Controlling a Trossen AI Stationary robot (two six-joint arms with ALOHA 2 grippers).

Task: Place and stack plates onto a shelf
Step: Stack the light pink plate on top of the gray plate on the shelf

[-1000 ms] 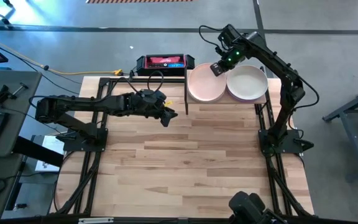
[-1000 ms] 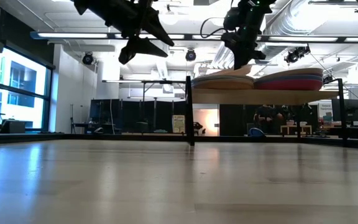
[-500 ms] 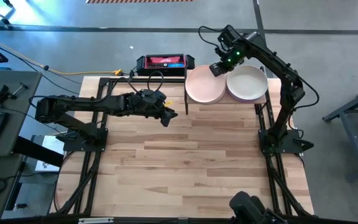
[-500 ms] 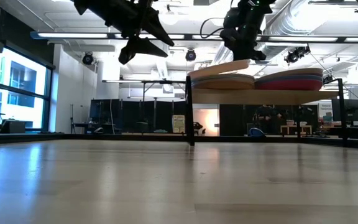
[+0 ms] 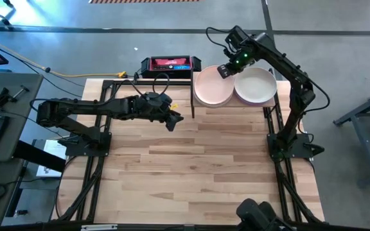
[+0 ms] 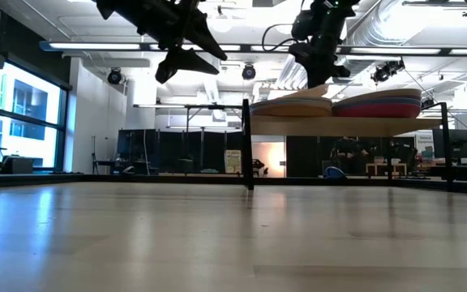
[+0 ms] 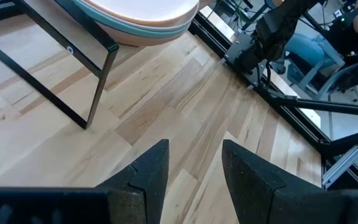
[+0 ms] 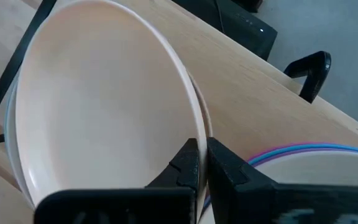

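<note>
Two stacks of plates stand side by side on the shelf (image 6: pixel 339 126) at the table's far right. The right stack is topped by a cream plate (image 5: pixel 256 86). A peach-pink plate (image 5: pixel 212 88) tops the left stack, above a teal one (image 7: pixel 143 31). My right gripper (image 5: pixel 225 70) is shut on the peach-pink plate, between the two stacks. My left gripper (image 5: pixel 177 119) hangs open above the table, left of the shelf, with nothing between its fingers. My right gripper pinches the peach-pink plate's rim (image 8: pixel 199 134) between its two fingers, on the side that faces the cream stack. The fingers slant down from above. The plate lies on the left stack, its held side (image 6: pixel 318 88) a little raised.
A red and black device (image 5: pixel 167 64) sits just beyond the table's far edge, left of the shelf. Black frame rails (image 5: pixel 88 179) run along both sides of the table. The wide wooden tabletop (image 5: pixel 191 173) stretches toward the near edge.
The held side of the peach-pink plate tipped up off the left stack and then came down again. It now lies a little tilted, as it did a second ago. My right gripper has stayed shut on it.
</note>
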